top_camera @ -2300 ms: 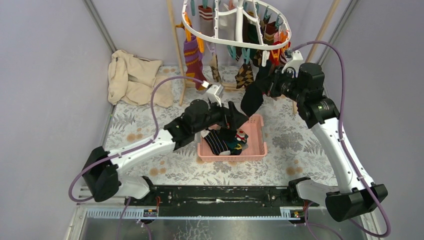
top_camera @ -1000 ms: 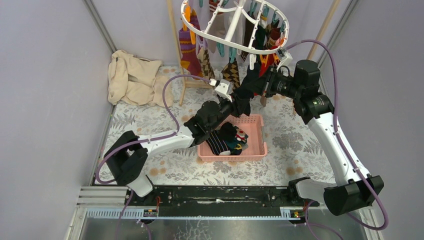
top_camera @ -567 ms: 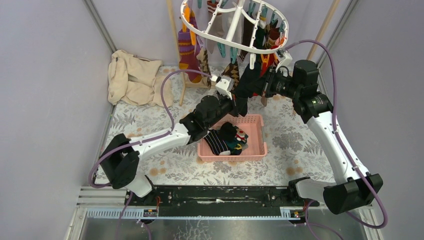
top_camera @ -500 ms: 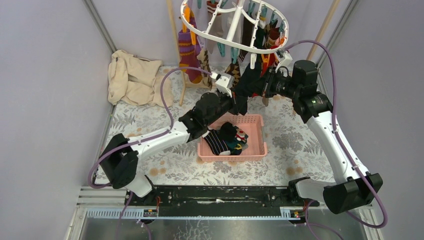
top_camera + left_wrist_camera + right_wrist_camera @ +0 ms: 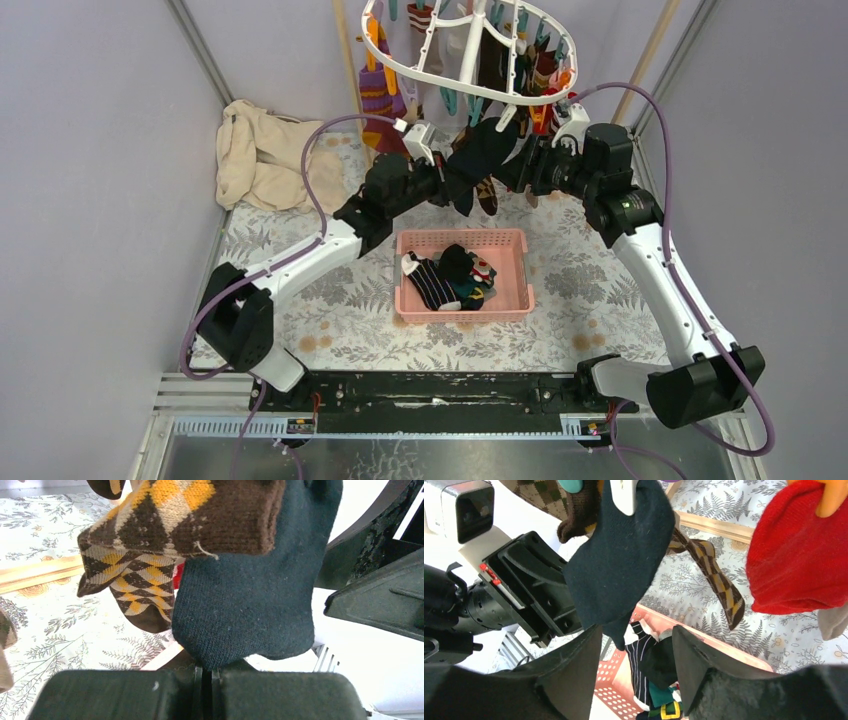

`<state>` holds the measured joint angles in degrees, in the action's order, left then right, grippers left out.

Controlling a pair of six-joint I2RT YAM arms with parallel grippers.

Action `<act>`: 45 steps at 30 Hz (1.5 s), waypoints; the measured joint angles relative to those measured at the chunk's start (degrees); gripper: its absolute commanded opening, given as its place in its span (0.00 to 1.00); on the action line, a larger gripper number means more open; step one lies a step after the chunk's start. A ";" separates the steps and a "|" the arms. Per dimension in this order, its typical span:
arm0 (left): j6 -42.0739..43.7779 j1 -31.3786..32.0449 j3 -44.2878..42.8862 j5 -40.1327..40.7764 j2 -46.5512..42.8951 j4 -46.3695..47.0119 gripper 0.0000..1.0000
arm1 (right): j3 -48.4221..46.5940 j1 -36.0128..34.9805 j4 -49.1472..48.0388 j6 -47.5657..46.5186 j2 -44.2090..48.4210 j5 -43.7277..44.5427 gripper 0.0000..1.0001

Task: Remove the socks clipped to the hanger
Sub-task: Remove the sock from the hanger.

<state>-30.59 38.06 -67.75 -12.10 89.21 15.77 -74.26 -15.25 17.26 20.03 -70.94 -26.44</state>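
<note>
The dark sock [image 5: 478, 160] hangs from a white clip [image 5: 624, 495] on the near rim of the hanger [image 5: 440, 88]. Its free lower end is pinched in the left gripper [image 5: 206, 672], whose jaws are pressed right together on the toe. We read that low grip as the setup for a pull that drags the cuff out of the clip. The right gripper [image 5: 634, 665] sits just to the right of the sock with its jaws parted about halfway and nothing between them, so it does not fight that pull. A brown argyle sock [image 5: 150, 510] overlaps the dark one, and a red sock [image 5: 799, 555] stays clipped beside it. The pink basket [image 5: 520, 275] lies directly below and already holds several loose socks [image 5: 450, 280], ready to catch this one. Compared with a second ago, the grip has changed sides: the right gripper was clamped on this sock and has now let go. The left gripper has closed on it, and its arm has lifted up and away from the basket.
</note>
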 measured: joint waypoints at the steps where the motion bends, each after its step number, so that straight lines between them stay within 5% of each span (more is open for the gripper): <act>1: -0.61 -0.68 0.00 -1.05 0.02 0.00 0.00 | 0.28 0.00 -0.44 0.00 0.20 0.33 0.71; 3: -1.60 -1.92 0.00 -3.08 0.02 0.00 0.00 | 0.83 0.02 -1.84 0.35 0.68 1.01 0.79; 8: -3.41 -4.13 0.00 -7.37 0.00 -0.11 0.00 | 2.58 0.04 -8.50 2.47 2.12 1.81 0.81; 17: -6.95 -5.40 0.00 -15.19 0.00 -1.57 0.00 | 8.76 0.04 -27.45 9.57 2.99 1.92 0.64; 24: -10.34 -6.19 0.00 -20.76 -0.09 -1.68 0.00 | 10.75 0.04 -37.57 14.38 0.87 3.39 0.63; 45: -29.27 -9.20 5.81 -34.10 -0.35 14.97 0.00 | 11.19 0.26 -43.45 16.74 -2.03 8.87 0.68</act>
<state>-59.86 28.86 -61.93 -46.19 88.86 30.74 -63.07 -14.98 -26.20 36.77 -72.97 -17.56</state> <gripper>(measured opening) 0.046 0.686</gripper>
